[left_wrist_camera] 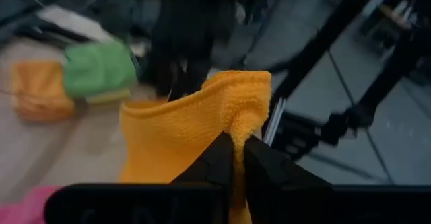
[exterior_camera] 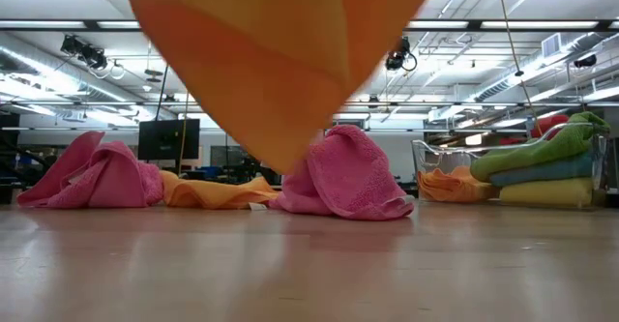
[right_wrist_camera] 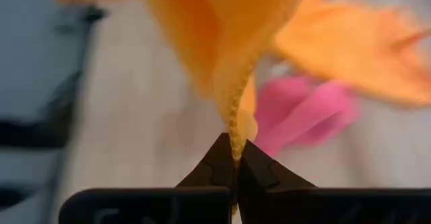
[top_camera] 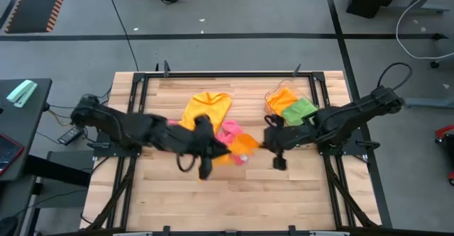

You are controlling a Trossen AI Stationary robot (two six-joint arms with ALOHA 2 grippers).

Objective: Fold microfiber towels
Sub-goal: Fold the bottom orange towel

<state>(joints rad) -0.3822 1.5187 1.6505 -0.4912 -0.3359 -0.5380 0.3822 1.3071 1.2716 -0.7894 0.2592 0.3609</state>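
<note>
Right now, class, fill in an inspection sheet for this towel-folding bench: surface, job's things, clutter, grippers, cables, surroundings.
Surface: wooden table, bare at the front.
Job's things: orange towel lifted between both arms; yellow towel lying rumpled; pink towel bunched; folded stack in the clear tray.
Clutter: nothing seen.
Grippers: left gripper and right gripper each shut on an edge of the orange towel.
Cables: black cable on the floor behind the table.
Surroundings: grey floor, ceiling lights.

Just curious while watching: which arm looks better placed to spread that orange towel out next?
Probably neither alone: the left fingers and the right fingers each pinch an edge of the orange towel, so both seem equally placed to pull it flat.
</note>
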